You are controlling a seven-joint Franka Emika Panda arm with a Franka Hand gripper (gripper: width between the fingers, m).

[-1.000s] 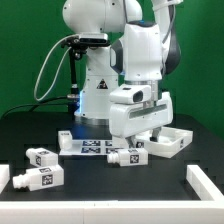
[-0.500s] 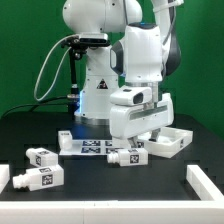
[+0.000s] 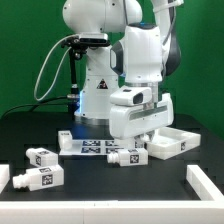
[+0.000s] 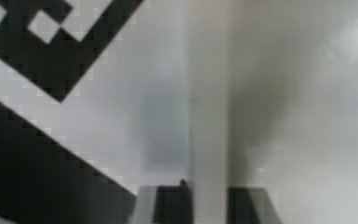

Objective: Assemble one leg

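With the claw (image 3: 148,133) low at the white panel's (image 3: 185,141) near corner, its jaws hidden so I cannot tell their spread, the nearest leg (image 3: 128,155) lies loose on the counter (image 3: 100,190) just beside, but the next move likely calls for grasping the panel.

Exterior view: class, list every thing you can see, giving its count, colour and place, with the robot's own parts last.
legs: four clearly seen, white with black-and-white tags, three on the exterior view's left, one in the middle in front of the marker board
tray-like panel: one, white, exterior view's right
marker board: one, white with black tags, middle
edge blocks: two, white, front corners of the table
table: one, black
backdrop: one, green, behind
robot arm: one, white, behind the middle
gripper: one, white, low by the panel's near edge
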